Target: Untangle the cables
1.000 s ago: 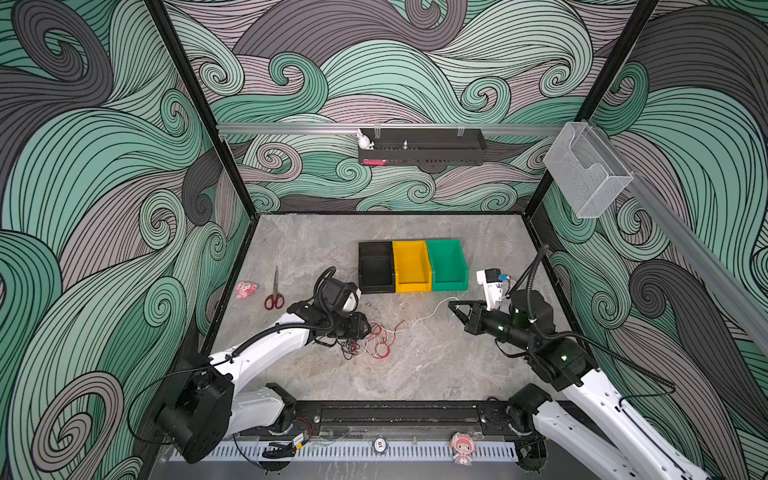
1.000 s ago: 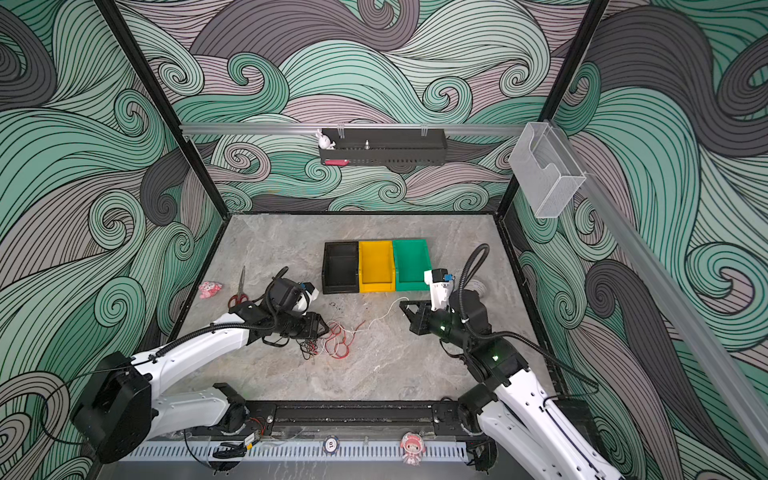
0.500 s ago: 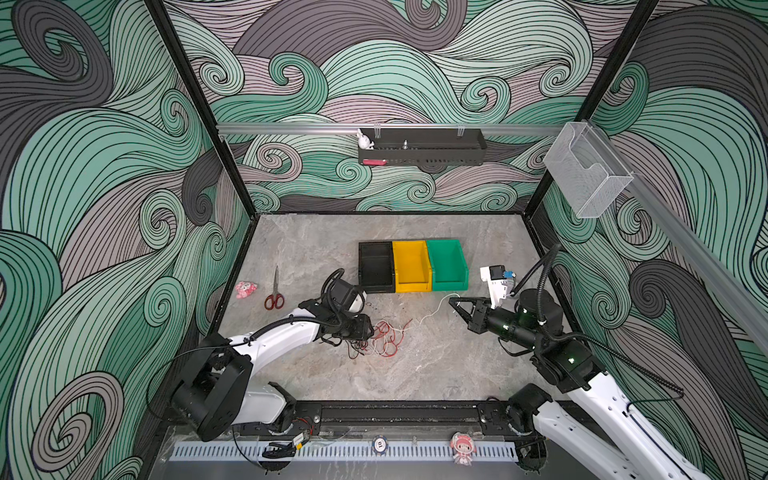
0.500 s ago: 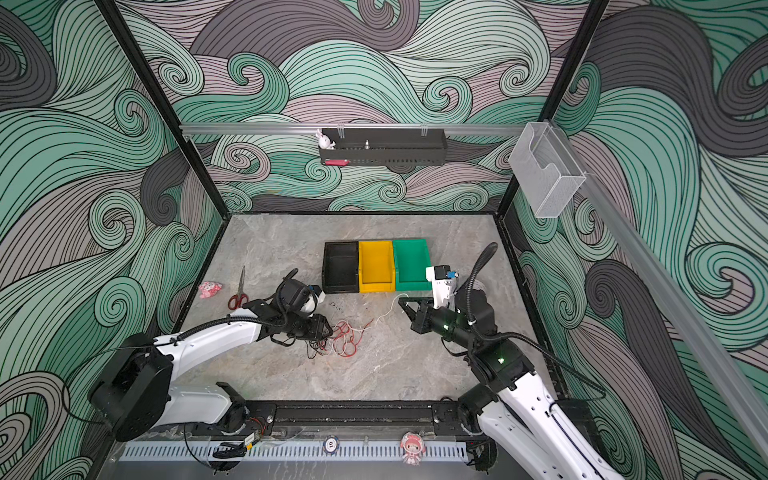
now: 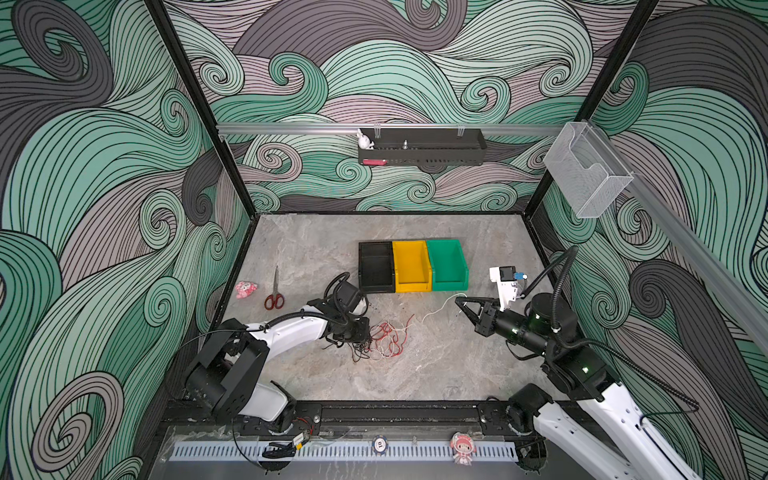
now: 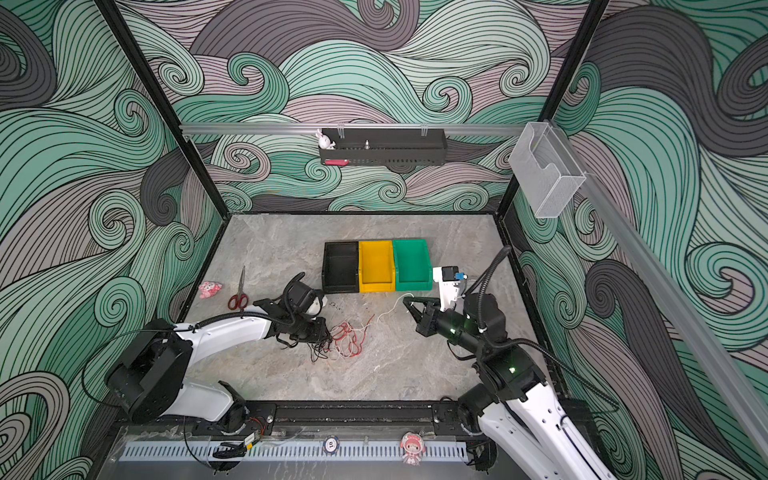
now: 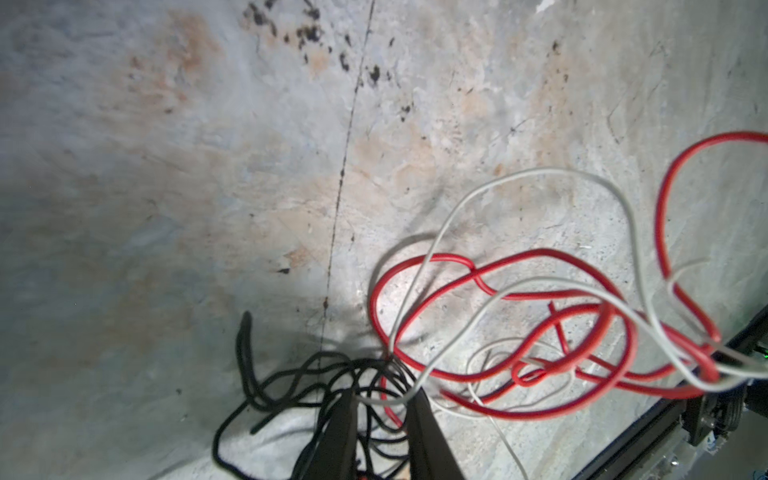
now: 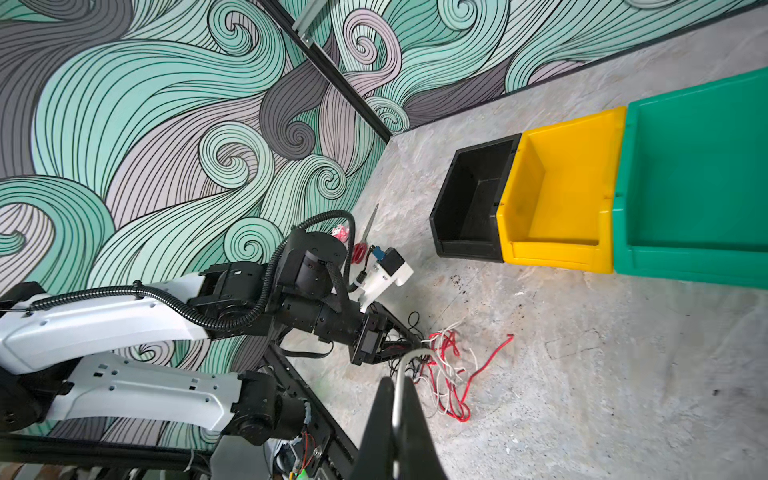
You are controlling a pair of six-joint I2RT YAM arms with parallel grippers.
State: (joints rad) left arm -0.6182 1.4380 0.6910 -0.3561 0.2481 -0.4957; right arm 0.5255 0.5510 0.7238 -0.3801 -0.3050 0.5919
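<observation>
Thin red, black and white cables [image 5: 384, 340] lie tangled near the front of the grey marbled counter [image 5: 436, 374], before a row of black, yellow and green plastic bins [image 5: 411, 286]. The left tool [image 7: 382, 399] sits at the tangle's edge, jaws narrowly apart, black and white strands between them. The right tool [image 8: 397, 386] is pinched tight on the white cable [image 5: 436, 308] running from the heap.

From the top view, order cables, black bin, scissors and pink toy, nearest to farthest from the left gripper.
1. Cables, at the left gripper's tips.
2. Black bin, just behind.
3. Scissors, to the left.
4. Pink toy, farthest left.
</observation>
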